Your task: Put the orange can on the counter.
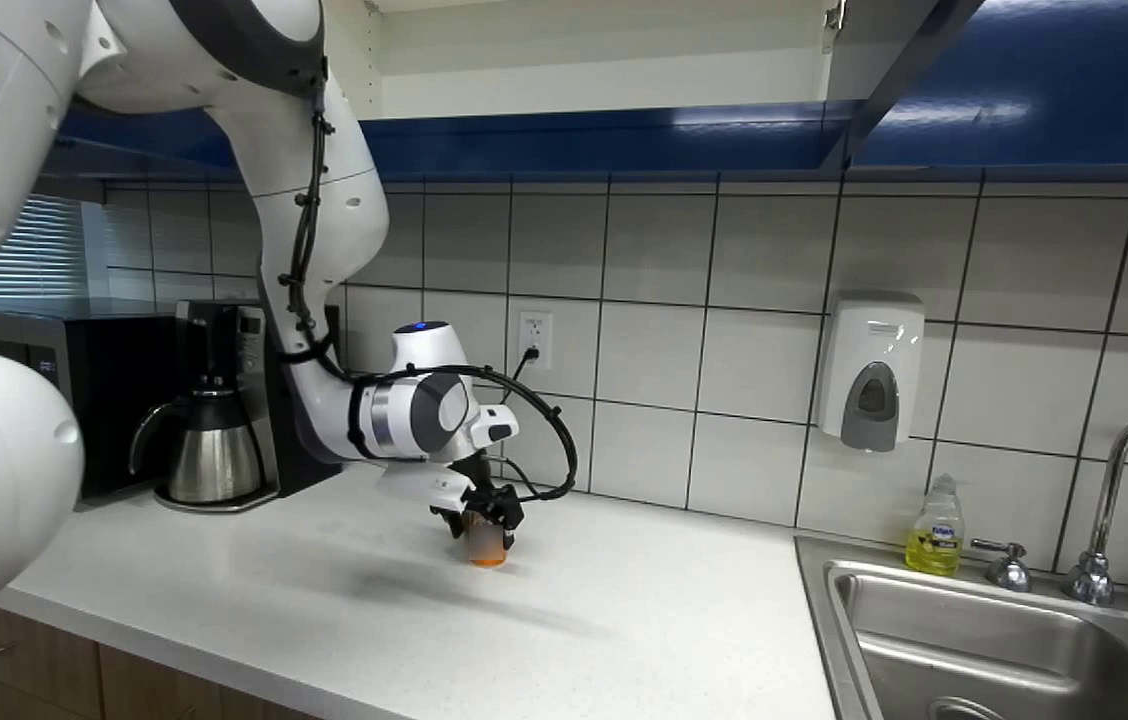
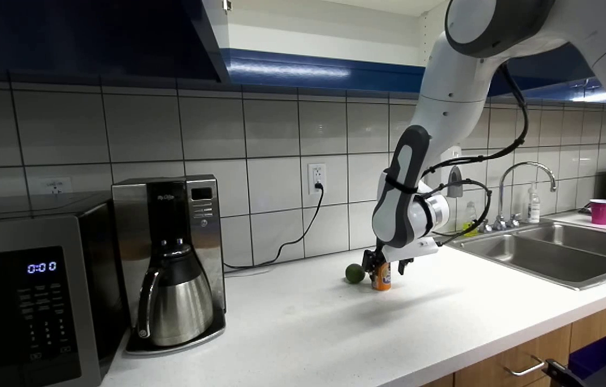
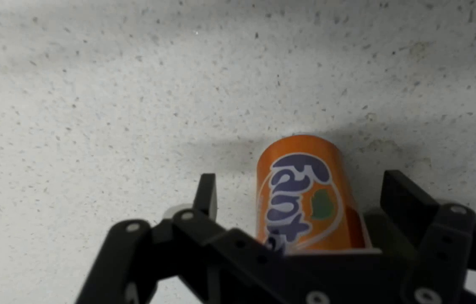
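Plainly, the gripper [image 3: 299, 190] grasps nothing: its fingers [image 3: 206, 196] stand parted at nine and three o'clock of the orange can [image 3: 303, 198], and in the wrist view counter [image 3: 94, 105] shows in a gap on each side, so neither appears to touch. The can stands between them, upright as far as I can tell, its base on the counter and its long axis running up into the gripper, which hides the top; the wrist view has the base pointing to twelve o'clock and the upper end to six. That line is what the next move turns on. Since the can already rests where the task wants it, I judge the put-down as good as done, and a rise straight along the axis should leave it standing, whereas a drift to nine or three could bring a finger against its side and tip it. Only one arm [image 2: 453, 102] shows, so no choice of side arises. Just beside the can, at nine o'clock in an exterior view, sits a dark green ball [image 2: 355, 273]; whether it touches the finger there I cannot tell. Farther off, at nine again, stands the coffee maker [image 2: 166, 226], and well apart at about three, the sink [image 2: 555, 260].
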{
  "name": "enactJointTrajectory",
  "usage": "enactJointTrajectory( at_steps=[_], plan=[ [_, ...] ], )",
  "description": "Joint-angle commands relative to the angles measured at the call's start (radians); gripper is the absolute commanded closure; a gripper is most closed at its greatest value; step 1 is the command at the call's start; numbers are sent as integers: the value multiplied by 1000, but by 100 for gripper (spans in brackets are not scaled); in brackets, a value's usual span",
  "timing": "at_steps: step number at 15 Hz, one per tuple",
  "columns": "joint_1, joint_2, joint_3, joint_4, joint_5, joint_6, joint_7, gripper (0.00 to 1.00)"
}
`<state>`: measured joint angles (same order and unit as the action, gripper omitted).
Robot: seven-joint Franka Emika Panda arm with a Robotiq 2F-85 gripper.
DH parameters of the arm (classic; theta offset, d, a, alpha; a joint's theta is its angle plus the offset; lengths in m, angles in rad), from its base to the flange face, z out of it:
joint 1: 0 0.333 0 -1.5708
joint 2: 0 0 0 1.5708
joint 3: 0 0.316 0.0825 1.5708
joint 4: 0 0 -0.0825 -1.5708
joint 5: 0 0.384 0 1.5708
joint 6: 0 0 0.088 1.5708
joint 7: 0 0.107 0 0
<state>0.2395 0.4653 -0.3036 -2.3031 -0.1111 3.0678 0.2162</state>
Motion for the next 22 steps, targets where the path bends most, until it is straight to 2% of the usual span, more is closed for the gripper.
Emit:
enactJointTrajectory(
  at_steps=[1, 5, 10, 11, 13, 14, 15, 22],
  plan=[
    [-6, -158, -1, -132, -13, -45, -42, 0],
    [2, -281, -22, -225, -58, -83, -31, 0],
    [18, -401, -57, -279, -136, -203, -17, 0],
    [-56, -420, 7, -281, -181, -226, 3, 0],
    [-94, -453, 42, -283, -213, -288, -10, 0],
    [-117, -386, 69, -258, -183, -223, -5, 0],
    [-131, -401, 82, -261, -188, -245, -9, 0],
    [-143, -421, 95, -271, -194, -261, -11, 0]
  ],
)
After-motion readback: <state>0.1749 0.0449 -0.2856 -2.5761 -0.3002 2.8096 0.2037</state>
